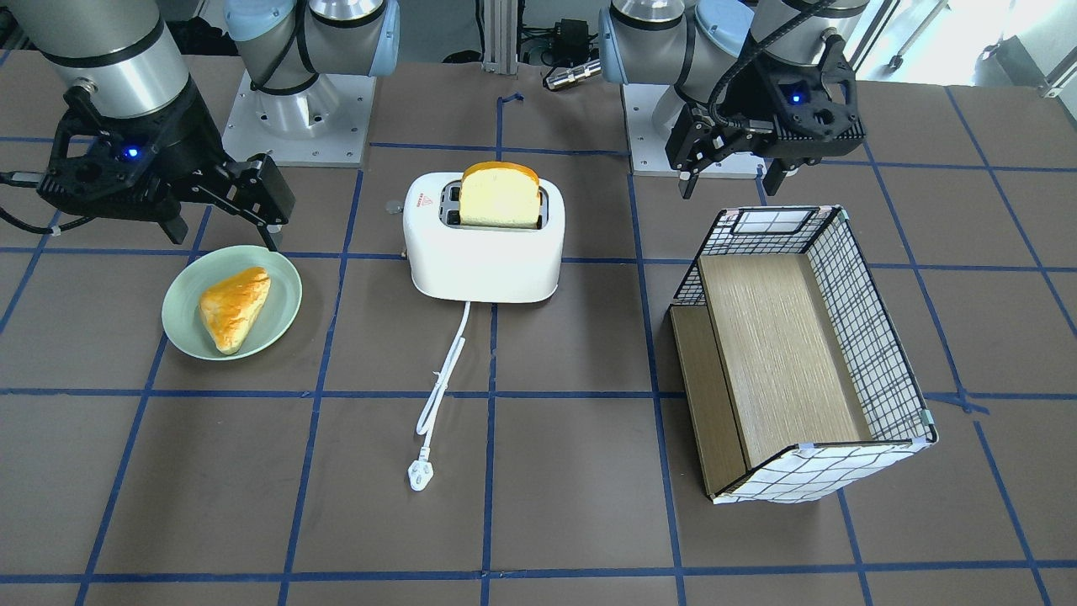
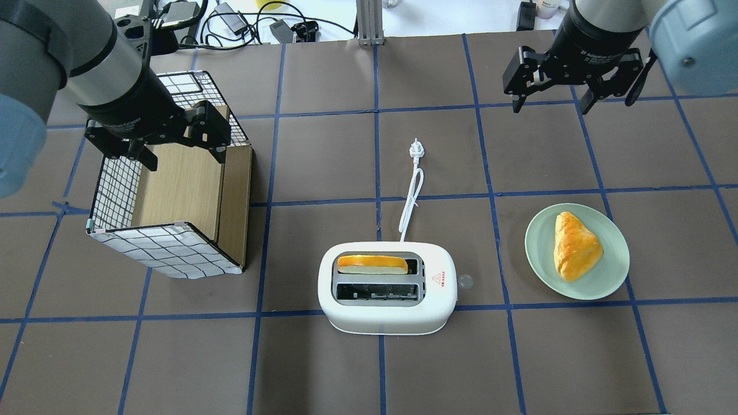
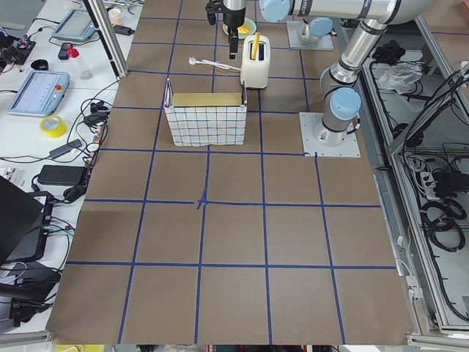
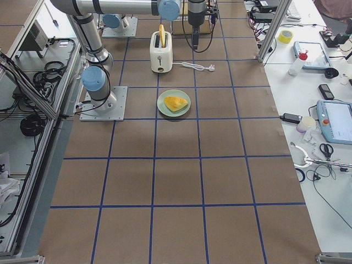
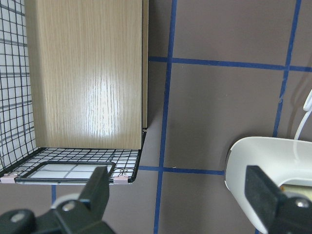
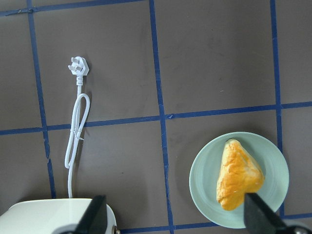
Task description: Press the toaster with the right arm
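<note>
Toaster upright mid-desk, bread slice standing in slot farther from robot, lever knob on end facing plate. Right jaws spread, empty, hanging well apart from toaster, high up near plate holding pastry. Left jaws spread, empty, above basket off toaster's opposite end. Plug lies on desk beyond toaster.

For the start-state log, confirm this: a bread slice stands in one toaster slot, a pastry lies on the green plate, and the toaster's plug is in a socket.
Wrong on the plug: it sits in no socket but lies loose on the table, as the overhead exterior view shows. The bread slice in the toaster slot and pastry on the green plate are right.
</note>
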